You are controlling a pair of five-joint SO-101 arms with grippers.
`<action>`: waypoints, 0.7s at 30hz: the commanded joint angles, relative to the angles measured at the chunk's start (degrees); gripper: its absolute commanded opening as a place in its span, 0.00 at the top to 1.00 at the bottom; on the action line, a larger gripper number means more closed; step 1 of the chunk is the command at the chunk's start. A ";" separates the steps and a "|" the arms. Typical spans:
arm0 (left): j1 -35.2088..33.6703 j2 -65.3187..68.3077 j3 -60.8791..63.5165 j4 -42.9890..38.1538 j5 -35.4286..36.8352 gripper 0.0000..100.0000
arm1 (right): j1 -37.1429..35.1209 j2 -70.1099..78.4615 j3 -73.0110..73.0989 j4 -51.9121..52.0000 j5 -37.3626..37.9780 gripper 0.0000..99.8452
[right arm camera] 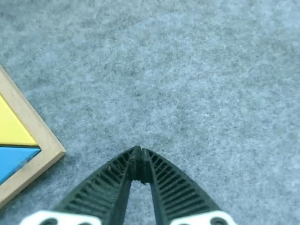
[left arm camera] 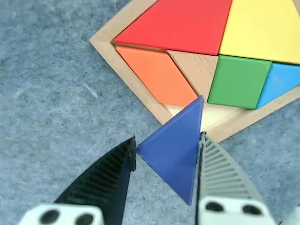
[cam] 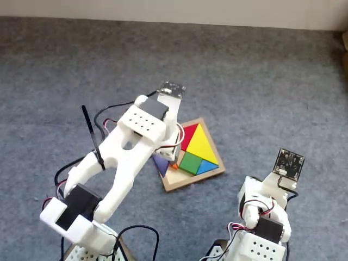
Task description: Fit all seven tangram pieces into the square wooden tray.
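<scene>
The square wooden tray [left arm camera: 105, 47] lies on grey carpet, mid-table in the high view [cam: 215, 175]. In it sit a red triangle [left arm camera: 178, 23], a yellow triangle [left arm camera: 265, 28], a green square [left arm camera: 239, 79], a light blue piece [left arm camera: 281, 82] and an orange parallelogram [left arm camera: 157, 75]. Bare wood [left arm camera: 199, 68] shows between orange and green. My left gripper [left arm camera: 167, 143] is shut on a dark blue triangle [left arm camera: 176, 150], whose tip overlaps the tray's near rim. In the high view this triangle [cam: 160, 163] is at the tray's left edge. My right gripper [right arm camera: 140, 157] is shut and holds nothing, over carpet off the tray's corner [right arm camera: 33, 140].
The left arm [cam: 125, 163] stretches from the lower left over to the tray. The right arm [cam: 263, 217] stays folded at the lower right. Open carpet surrounds the tray on the far and right sides.
</scene>
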 commanded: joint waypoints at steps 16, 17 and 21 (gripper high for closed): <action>8.40 -2.42 7.43 -14.15 58.81 0.85 | 0.75 -0.84 8.22 0.40 0.62 0.99; 9.10 -2.42 8.75 -15.65 60.84 0.85 | 0.75 -0.84 8.22 0.40 0.62 0.99; 10.42 -2.51 13.49 -21.45 62.07 0.85 | 0.75 -0.84 8.22 0.40 0.62 0.99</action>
